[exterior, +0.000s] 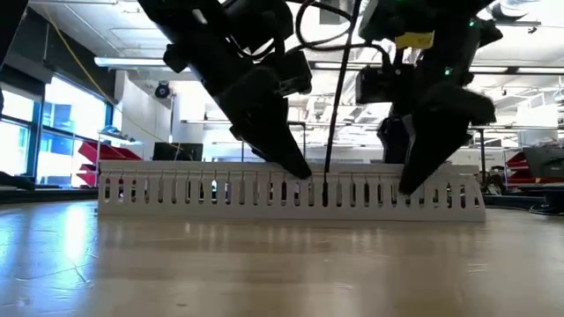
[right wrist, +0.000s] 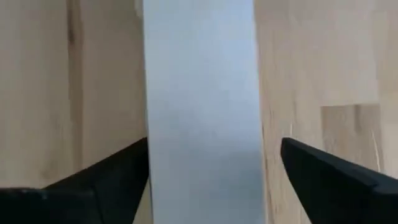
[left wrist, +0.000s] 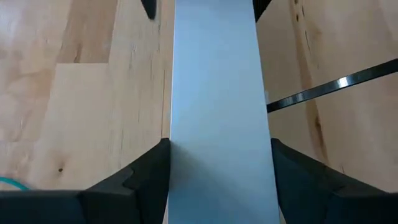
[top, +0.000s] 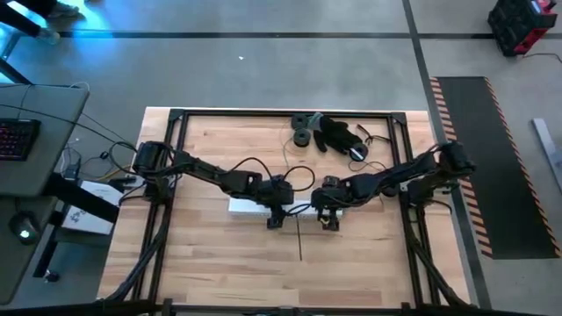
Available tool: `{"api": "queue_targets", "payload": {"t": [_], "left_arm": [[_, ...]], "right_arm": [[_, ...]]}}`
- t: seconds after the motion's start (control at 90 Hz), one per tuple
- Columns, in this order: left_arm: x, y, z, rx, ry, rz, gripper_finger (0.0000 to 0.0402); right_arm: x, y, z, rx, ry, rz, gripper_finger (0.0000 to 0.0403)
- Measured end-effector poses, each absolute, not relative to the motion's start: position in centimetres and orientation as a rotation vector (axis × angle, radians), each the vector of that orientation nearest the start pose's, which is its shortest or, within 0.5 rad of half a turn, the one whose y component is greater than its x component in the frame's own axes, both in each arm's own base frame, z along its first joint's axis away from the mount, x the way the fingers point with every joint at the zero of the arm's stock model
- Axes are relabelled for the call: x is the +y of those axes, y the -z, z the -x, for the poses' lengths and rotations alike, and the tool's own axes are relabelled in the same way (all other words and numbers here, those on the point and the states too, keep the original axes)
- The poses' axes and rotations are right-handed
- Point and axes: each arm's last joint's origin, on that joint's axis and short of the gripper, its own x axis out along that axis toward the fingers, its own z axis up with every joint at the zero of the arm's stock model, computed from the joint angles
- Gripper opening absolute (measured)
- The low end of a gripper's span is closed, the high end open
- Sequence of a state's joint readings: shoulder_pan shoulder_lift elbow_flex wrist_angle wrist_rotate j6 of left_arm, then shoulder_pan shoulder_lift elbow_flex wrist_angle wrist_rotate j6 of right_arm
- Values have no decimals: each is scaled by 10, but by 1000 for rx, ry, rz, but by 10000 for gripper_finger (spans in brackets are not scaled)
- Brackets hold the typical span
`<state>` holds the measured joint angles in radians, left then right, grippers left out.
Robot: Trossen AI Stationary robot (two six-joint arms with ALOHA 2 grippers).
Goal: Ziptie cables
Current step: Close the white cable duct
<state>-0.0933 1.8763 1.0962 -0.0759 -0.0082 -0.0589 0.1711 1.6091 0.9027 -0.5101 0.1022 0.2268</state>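
Cables: a thin black one showing at the duct; any others judged to be lying inside the white duct [top: 246, 208] at table centre, under its smooth top. The left gripper [top: 277, 218] is straddling the duct, fingers [left wrist: 134, 180] lying against both walls, apparently pinching it. The right gripper [top: 327, 219] is hovering over the duct just beside it, jaws wider than the duct, with a gap on one side. A thin dark cable [top: 299, 239] is lying nearby. Advice: keep the left steadying the duct, and centre the right before closing, so that the duct is not skewing.
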Motion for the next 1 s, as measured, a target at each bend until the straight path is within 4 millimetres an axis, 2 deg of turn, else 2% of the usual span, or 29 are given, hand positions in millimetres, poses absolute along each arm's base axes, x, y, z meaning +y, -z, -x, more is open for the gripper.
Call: {"api": "queue_targets", "payload": {"t": [0.122, 0.233, 0.5, 0.7, 0.889, 1.0], "left_arm": [[-35, -153, -378, 857, 52, 12, 211], [-35, -153, -378, 856, 52, 11, 211], [-35, -153, -377, 860, 53, 22, 211], [-35, -153, -376, 867, 62, 33, 211], [-35, -153, -376, 869, 53, 39, 211], [-36, -153, -376, 868, 50, 32, 211]], "right_arm": [[45, -163, -274, 1307, 97, -38, 338], [45, -159, -273, 1346, 79, -40, 313], [46, -155, -274, 1361, 46, -27, 196], [48, -155, -274, 1347, 56, -1, 200], [49, -155, -275, 1332, 81, 1, 286], [52, -162, -273, 1298, 86, 7, 309]]}}
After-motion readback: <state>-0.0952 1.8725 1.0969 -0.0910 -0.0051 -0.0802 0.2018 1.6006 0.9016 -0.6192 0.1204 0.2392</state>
